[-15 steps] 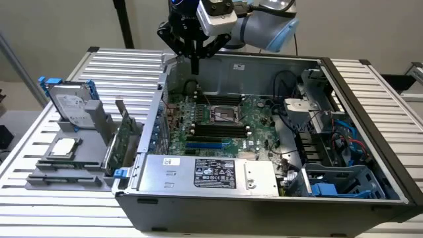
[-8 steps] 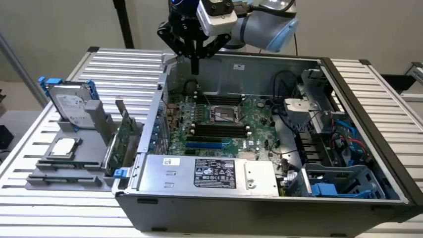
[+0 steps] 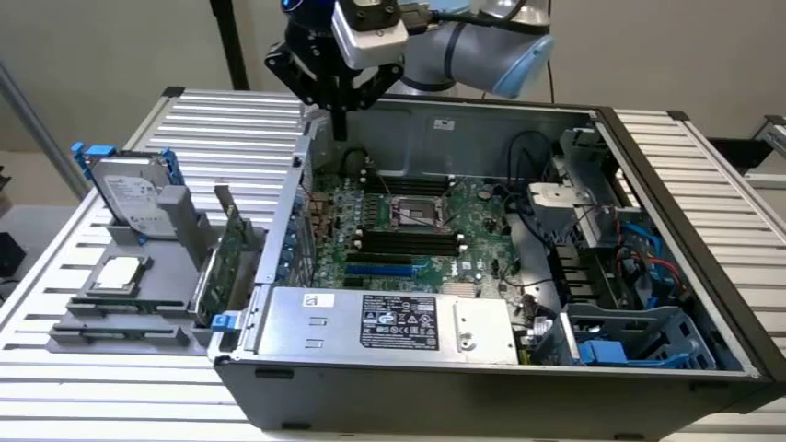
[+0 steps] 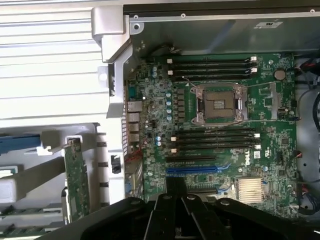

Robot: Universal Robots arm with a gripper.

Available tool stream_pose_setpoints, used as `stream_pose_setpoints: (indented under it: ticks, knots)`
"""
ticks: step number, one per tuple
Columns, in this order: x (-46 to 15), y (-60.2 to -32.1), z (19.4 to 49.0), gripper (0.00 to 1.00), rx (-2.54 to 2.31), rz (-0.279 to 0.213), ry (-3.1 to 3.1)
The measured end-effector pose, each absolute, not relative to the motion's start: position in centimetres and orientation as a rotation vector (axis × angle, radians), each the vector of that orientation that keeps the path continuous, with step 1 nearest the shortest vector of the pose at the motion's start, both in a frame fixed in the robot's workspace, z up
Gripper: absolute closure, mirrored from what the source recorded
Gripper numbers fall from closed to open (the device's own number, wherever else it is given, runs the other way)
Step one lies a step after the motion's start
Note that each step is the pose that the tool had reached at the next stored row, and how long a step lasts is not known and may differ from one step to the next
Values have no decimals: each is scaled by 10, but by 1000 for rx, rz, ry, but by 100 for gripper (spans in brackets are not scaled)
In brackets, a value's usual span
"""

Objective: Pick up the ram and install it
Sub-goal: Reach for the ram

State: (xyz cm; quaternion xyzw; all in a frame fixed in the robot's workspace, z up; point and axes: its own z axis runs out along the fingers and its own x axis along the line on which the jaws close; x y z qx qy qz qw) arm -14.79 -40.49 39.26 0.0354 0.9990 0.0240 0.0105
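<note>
Exterior view: the gripper [image 3: 338,118] hangs closed, with nothing in it, over the rear wall of the one open computer case [image 3: 687,239]. The ram [image 3: 142,304] seems to lie flat in the one tray [image 3: 74,343], well apart from the gripper toward the exterior view's left, its long axis crosswise to the single upright card [image 3: 227,262]

Wrist view: I count what look like two ram sticks beside the card; beneath the gripper, two banks of black slots [image 4: 215,140] flank one socket [image 4: 219,104]
</note>
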Motion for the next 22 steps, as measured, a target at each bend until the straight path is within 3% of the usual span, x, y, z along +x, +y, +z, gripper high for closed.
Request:
stream_pose_setpoints:
  ticks: [22]
  knots:
    - [-247,-431,386,100,110,75,3118]
